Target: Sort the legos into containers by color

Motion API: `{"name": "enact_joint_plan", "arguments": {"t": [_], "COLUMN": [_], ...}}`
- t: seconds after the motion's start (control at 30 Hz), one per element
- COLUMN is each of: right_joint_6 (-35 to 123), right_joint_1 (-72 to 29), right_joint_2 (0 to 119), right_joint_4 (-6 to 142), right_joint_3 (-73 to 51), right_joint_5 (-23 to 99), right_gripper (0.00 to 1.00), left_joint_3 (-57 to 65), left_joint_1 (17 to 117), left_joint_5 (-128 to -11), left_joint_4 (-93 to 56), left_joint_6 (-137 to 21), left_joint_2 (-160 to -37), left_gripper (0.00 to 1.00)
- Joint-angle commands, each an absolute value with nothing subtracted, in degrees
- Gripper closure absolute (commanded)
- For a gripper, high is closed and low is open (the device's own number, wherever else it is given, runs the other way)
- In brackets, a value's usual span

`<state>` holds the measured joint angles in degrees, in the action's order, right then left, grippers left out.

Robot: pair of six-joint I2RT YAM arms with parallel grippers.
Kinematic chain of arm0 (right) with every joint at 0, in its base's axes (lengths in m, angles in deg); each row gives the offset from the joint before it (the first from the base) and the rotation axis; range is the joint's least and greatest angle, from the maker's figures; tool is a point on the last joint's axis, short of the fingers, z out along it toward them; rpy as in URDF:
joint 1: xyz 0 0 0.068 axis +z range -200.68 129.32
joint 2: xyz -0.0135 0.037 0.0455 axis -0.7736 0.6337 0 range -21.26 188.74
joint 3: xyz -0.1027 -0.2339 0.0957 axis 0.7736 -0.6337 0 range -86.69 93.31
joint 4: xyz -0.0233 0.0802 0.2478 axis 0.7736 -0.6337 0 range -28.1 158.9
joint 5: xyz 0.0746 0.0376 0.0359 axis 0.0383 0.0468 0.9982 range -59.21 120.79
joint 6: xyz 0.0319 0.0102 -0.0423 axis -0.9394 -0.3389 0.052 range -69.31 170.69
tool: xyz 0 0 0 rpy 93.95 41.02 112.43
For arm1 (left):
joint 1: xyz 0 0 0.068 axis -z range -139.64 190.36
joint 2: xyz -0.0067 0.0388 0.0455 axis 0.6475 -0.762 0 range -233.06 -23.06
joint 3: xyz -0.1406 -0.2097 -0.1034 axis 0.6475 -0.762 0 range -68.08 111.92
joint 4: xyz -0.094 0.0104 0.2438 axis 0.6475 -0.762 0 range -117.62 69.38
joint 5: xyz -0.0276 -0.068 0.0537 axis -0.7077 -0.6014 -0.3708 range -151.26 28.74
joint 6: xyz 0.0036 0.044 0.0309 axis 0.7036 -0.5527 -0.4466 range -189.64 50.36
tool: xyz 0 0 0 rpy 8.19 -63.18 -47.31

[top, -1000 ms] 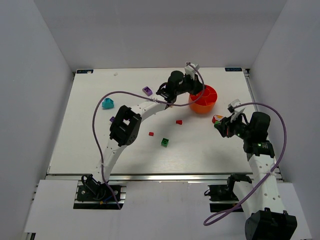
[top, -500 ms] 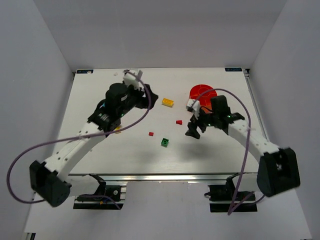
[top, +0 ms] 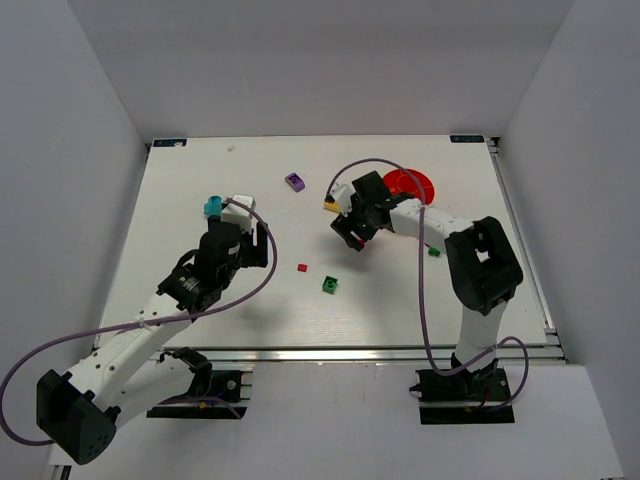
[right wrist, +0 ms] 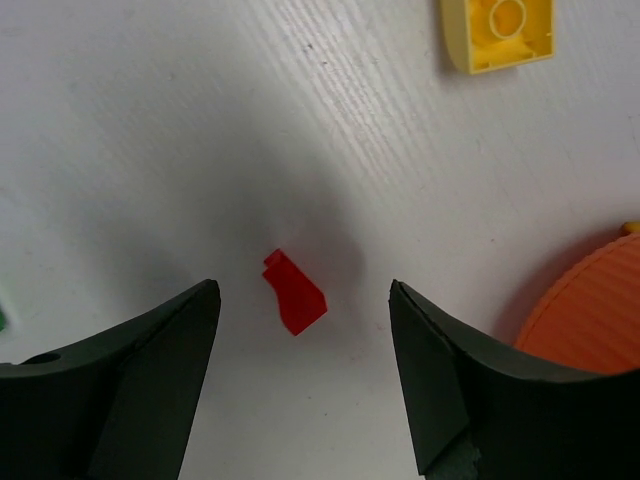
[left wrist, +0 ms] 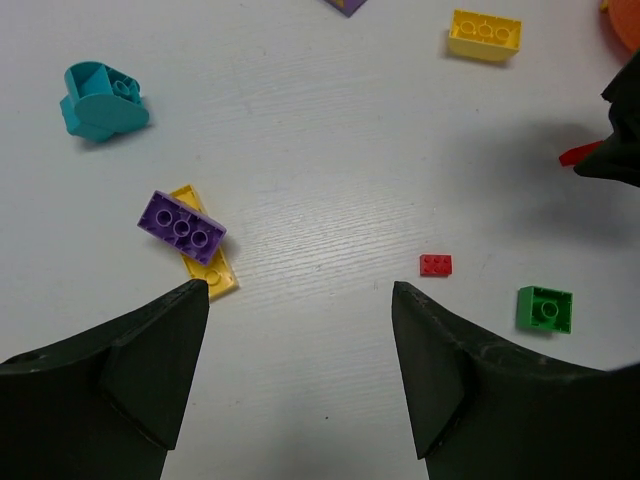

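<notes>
The teal piece [left wrist: 100,98] lies far left, still unsorted. The left gripper [left wrist: 300,290], at the orange bowl [top: 425,182] a second ago, now hangs over the table's left half, jaws spread and empty, with the purple brick [left wrist: 182,227] on a yellow plate [left wrist: 212,268] just ahead. The small red brick [left wrist: 435,264] and green brick [left wrist: 545,308] wait mid-table. The right gripper [right wrist: 302,287], back from the right edge, stands spread around the red sloped brick [right wrist: 294,293] without touching it, so both arms seem lined up for fresh picks
</notes>
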<state>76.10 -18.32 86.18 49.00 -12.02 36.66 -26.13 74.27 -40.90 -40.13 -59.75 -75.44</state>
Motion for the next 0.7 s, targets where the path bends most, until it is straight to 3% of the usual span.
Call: {"name": "enact_joint_plan", "arguments": {"t": [0.0,0.23,0.67], "right_joint_6": [74.94,78.81,85.14], "right_joint_1": [-18.59,-18.94,-19.91], "right_joint_2": [88.07,90.71,95.54], "right_joint_4": [46.14,42.19,39.99], "right_joint_3": [-7.95,-6.62,-3.73], "right_joint_5": [33.07,36.58,41.25], "right_gripper": [0.27,0.41,0.56], "left_joint_3": [-25.37,-25.28,-25.19], "left_joint_1": [74.11,74.11,74.11], "left_joint_5": [-40.07,-42.09,-43.41], "left_joint_4": [-39.34,-39.16,-39.17], "left_joint_6": [-60.76,-60.94,-60.94], "left_joint_2": [-75.09,-74.83,-75.36], "left_gripper": [0.17,0.17,0.17]}}
